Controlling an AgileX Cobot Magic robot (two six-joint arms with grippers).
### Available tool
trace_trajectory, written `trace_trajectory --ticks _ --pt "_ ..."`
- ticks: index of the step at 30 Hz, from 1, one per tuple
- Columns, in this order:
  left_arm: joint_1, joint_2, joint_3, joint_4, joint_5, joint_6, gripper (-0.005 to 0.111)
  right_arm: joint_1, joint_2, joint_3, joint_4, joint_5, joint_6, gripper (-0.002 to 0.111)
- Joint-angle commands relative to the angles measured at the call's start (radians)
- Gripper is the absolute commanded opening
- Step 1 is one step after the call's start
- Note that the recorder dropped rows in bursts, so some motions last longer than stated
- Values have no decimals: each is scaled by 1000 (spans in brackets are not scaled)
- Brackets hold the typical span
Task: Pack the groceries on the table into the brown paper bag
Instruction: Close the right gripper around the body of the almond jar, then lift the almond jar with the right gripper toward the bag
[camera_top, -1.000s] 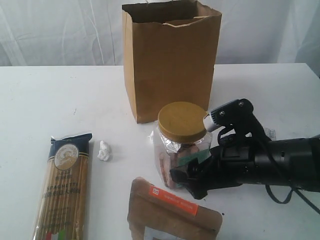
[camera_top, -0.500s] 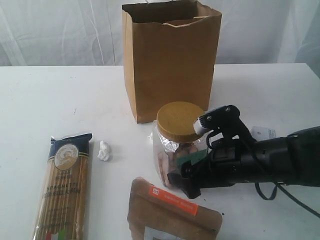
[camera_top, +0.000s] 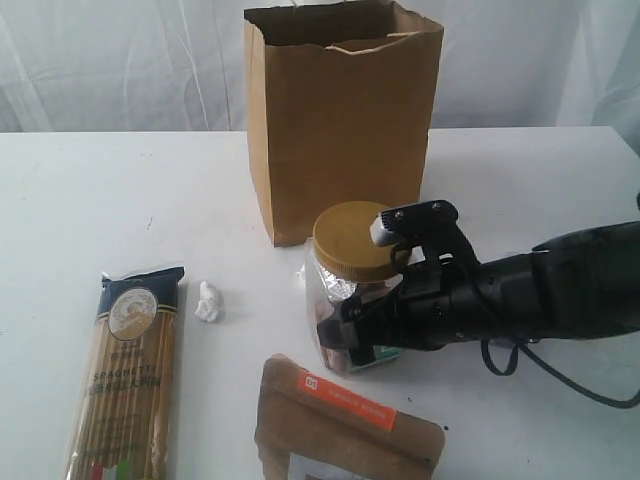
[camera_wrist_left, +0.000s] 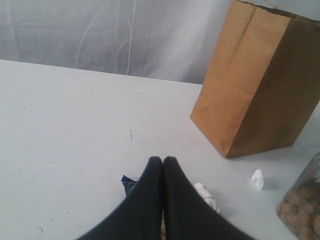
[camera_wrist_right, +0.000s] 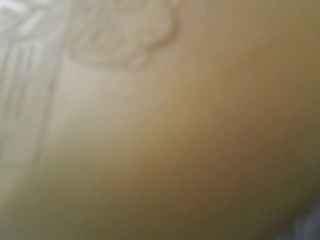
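The gold-lidded clear nut jar (camera_top: 352, 245) stands upright on the table (camera_top: 100, 200), just nearer than the brown paper bag (camera_top: 340, 130). We see the right gripper (camera_top: 345, 322) reaching in from the right, fingers spread wide on either side of the jar; whether they touch it we cannot tell. The left gripper (camera_wrist_left: 162, 162) hangs left of the bag, fingers pressed together, empty. The orange-labelled brown pouch (camera_top: 345, 430) lies just nearer.

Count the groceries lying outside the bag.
3: the spaghetti packet front left, the gold-lidded nut jar just before the brown paper bag, the orange-labelled pouch at the front edge. Others may be hidden.
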Motion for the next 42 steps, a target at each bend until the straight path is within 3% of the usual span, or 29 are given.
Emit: trace_trajectory --ticks 1,5,12,24,30,39,42 --pt "2 -6 4 12 -6 5 0 0 27 -23 -4 3 6 105" --pt "2 -6 4 12 -6 5 0 0 33 -23 -4 -42 33 102" --pt "2 -6 4 12 -6 5 0 0 33 -23 -4 -112 40 78" --pt "2 -6 4 12 1 5 0 0 37 -25 -4 -161 -41 77" --pt "2 -6 4 12 1 7 0 0 50 -53 -4 -178 -295 77" --pt "2 -6 4 12 1 22 0 0 61 -81 -4 -150 -291 77" --pt "2 -6 4 12 -1 21 0 0 65 -81 -4 -221 -243 77"
